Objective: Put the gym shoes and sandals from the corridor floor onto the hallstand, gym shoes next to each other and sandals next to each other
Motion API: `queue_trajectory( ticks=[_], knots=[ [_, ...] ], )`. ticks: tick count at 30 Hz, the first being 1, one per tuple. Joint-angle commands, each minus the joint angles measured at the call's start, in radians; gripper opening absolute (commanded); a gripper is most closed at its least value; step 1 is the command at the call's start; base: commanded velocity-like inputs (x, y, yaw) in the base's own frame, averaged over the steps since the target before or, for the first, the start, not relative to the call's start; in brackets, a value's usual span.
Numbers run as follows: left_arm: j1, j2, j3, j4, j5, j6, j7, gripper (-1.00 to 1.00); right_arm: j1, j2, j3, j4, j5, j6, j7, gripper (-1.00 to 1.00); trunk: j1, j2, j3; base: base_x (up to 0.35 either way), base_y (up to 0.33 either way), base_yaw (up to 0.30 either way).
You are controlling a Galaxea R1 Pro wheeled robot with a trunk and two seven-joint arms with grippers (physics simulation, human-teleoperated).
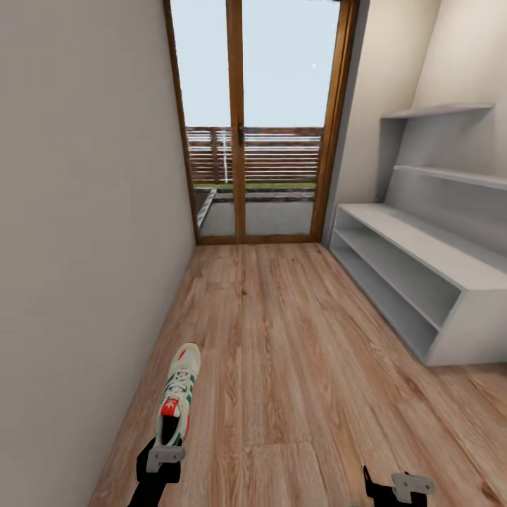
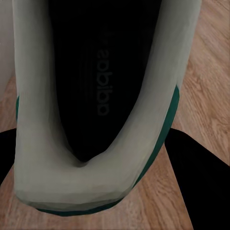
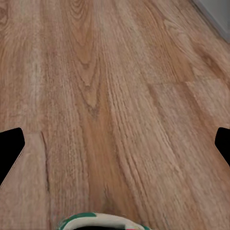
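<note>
Left end effector (image 1: 163,456) grips gym shoe (image 1: 178,394) by heel, toe forward | right end effector (image 1: 394,487) spread, empty | shoe rack (image 1: 422,282) far right, unfilled

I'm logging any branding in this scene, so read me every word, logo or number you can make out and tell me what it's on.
"adidas": faint dark lettering on the black insole of the cream-white sneaker with green trim, seen in the left wrist view.
The red-orange tongue tag on that sneaker in the head view carries a mark too small to read.
No other text is visible.

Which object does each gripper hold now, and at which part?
Left gripper holds a gym shoe by its heel. Right gripper: nothing.
</note>
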Motion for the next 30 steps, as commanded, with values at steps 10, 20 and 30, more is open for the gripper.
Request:
queue_trajectory(
  ticks=[10, 20, 30],
  knots=[
    [-0.001, -0.002, 0.008, 0.000, -0.006, -0.003, -0.005, -1.00, -0.001, 0.001, -0.005, 0.001, 0.010, -0.003, -0.002, 1.00, 0.000, 0.000, -0.001, 0.333, 0.120, 0.000],
    [0.000, -0.002, 0.008, 0.000, -0.006, -0.005, -0.005, -1.00, -0.001, 0.001, -0.005, 0.001, 0.010, -0.003, -0.002, 1.00, 0.000, 0.000, -0.001, 0.163, 0.108, 0.000],
    [0.000, -0.002, 0.008, 0.000, -0.006, -0.003, -0.006, -1.00, -0.001, 0.001, -0.005, 0.001, 0.010, -0.003, -0.002, 1.00, 0.000, 0.000, -0.001, 0.101, 0.077, 0.000]
  ],
)
